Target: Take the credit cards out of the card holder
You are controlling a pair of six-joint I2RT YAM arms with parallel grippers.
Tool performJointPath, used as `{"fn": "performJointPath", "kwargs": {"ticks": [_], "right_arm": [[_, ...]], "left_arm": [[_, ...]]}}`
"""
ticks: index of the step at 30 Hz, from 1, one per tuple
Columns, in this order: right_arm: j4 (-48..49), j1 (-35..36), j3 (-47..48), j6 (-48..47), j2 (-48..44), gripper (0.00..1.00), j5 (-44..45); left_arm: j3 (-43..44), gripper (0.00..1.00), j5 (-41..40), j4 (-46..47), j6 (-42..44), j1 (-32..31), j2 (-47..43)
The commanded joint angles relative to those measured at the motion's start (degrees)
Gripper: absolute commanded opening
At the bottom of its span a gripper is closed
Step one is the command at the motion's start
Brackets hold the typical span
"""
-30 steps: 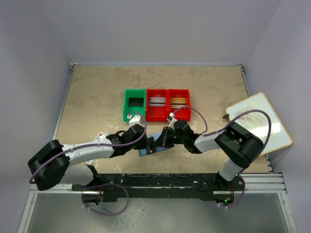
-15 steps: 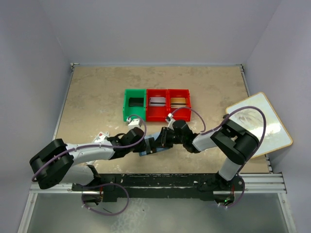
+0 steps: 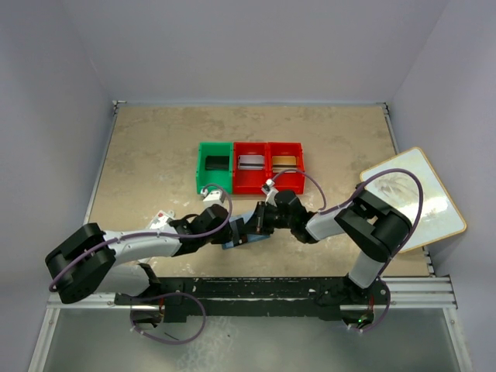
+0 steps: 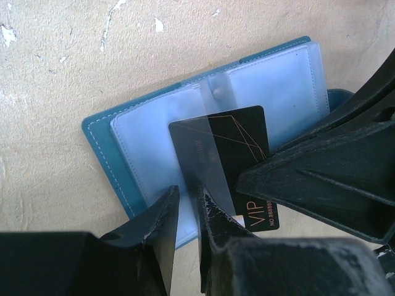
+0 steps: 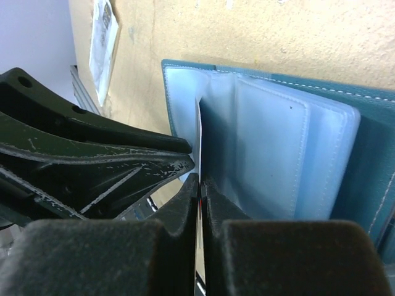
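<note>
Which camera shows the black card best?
The left wrist view: the card shows its whole face, with gold lines and VIP lettering. The right wrist view shows only its thin edge, pinched in the right tool. From the top, part of it shows as a dark patch between the grippers.

A beige, mottled table (image 3: 155,147) with small white scuffs sits inside plain pale lilac-grey walls (image 3: 248,46) at the back and both sides. The light is soft and even. A metal rail (image 3: 271,288) runs along the near edge; a white, wood-rimmed board (image 3: 415,194) lies askew at the right
</note>
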Motion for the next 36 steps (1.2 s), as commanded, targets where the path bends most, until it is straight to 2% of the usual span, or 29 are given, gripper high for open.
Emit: {"fn": "performJointPath", "kwargs": {"ticks": [1,3,6,10,17,22,28,36], "right_arm": [[4.6,-0.11,0.51,-0.52,-1.11,0.01,-0.38],[4.93,-0.11,0.21,-0.65,-1.52,0.01,-0.24],[5.63,-0.11,0.27,-0.74,-1.45,0.13,-0.22],[5.28,-0.04,0.95,-0.86,-0.57,0.2,-0.61],[4.49,-0.02,1.19,-0.82,0.04,0.0,-0.9],[0.06,-0.1,-0.65,-1.78,-4.62,0.0,1.31],[-7.08,-0.11,-2.86,-4.46,-13.92,0.0,9.4],[-2.86,-0.11,-5.73,-11.58,-20.4,0.0,10.69]], "left_arm": [[-1.47,0.16,-0.81,-2.16,-0.43,-0.18,-0.59],[-1.38,0.16,-0.68,-2.16,-0.38,-0.18,-0.37],[-1.25,0.16,-0.55,-2.1,-0.29,-0.23,-0.14],[-1.16,0.16,-0.44,-2.06,-0.43,-0.23,-0.14],[-0.64,0.16,-0.9,-3.17,-0.45,-0.23,-0.56],[-0.67,0.16,-1.45,-3.81,-0.82,-0.23,-0.97],[-0.28,0.16,-2.37,-5.06,-0.76,-0.22,-2.03],[1.04,0.2,-3.85,-5.93,-0.46,-0.23,-5.85]]}}
